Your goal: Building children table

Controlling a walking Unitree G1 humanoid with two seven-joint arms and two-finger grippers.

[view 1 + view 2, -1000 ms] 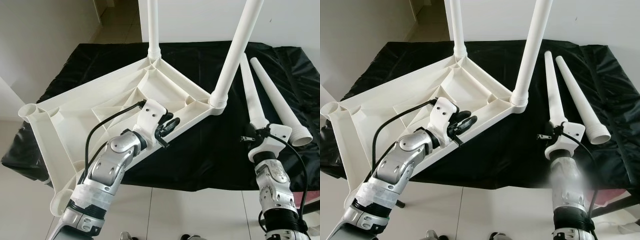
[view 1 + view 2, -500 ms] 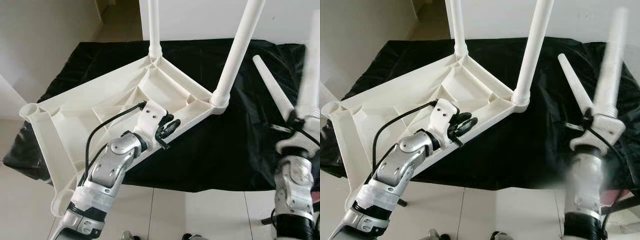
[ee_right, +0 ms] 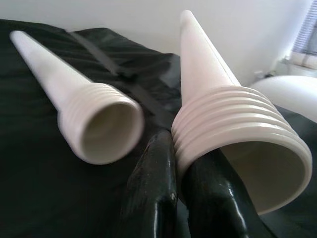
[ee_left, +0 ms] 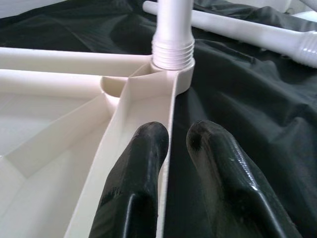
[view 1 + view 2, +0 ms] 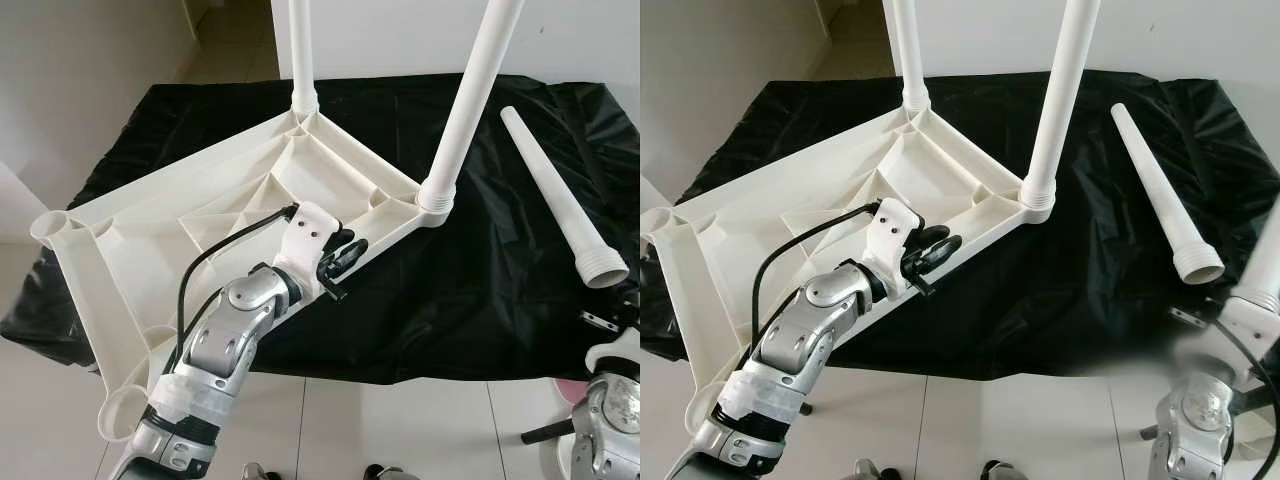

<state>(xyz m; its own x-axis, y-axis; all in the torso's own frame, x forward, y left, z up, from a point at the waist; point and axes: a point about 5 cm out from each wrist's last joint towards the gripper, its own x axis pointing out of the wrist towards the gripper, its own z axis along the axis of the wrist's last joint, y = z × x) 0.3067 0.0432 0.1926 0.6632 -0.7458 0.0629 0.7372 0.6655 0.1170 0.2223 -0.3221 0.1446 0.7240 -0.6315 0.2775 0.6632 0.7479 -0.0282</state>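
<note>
— Black cloth [image 5: 470,290] is covering the stand under the upturned white ribbed plastic tabletop [image 5: 200,230]; where are its open sockets lying?

— At the tabletop's near-left corners, away from the left gripper [image 5: 340,262], which is open over the tabletop's rim.

— And the left wrist view?

— Its fingers [image 4: 138,193] are straddling that rim, pointing toward a fitted leg's threaded collar [image 4: 172,49].

— The right gripper [image 3: 173,193]?

— It is clamping a white tapered leg [image 3: 223,114], held right of the tabletop, long axis running away from the fingers, threaded mouth nearest them. A second loose leg [image 5: 1155,190] is lying on the cloth beside it.
</note>
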